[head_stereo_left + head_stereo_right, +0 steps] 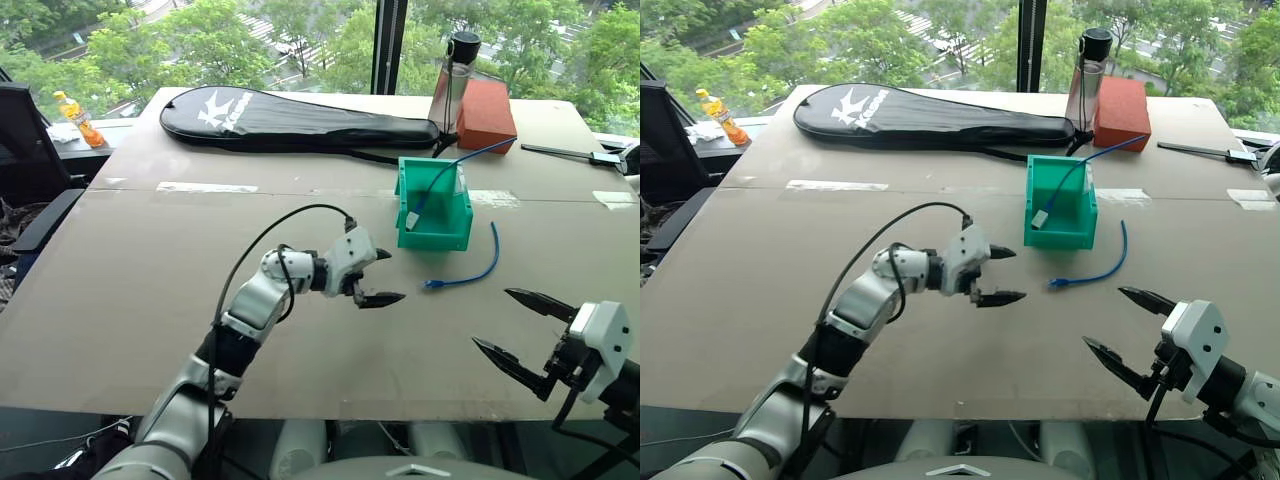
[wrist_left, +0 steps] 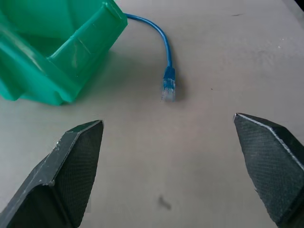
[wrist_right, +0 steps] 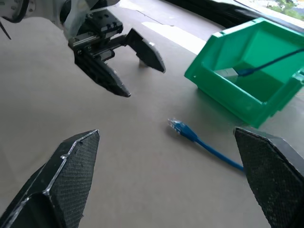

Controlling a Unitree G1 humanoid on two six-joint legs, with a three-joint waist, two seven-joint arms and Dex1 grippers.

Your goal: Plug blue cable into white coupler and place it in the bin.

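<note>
- The short thin blue cable point(image 1: 470, 272) lies on the bench at three o'clock from my spread left claw point(image 1: 378, 276), plug end nearest.
- My right claw point(image 1: 520, 328), also spread, sits farther off.

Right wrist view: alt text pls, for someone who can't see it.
A short blue cable lies loose on the tabletop beside the green bin, which holds a second blue cord. The open left gripper hovers just beyond the cable's plug.

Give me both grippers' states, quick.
Left gripper: open, empty, near the blue cable.
Right gripper: open, empty.
</note>
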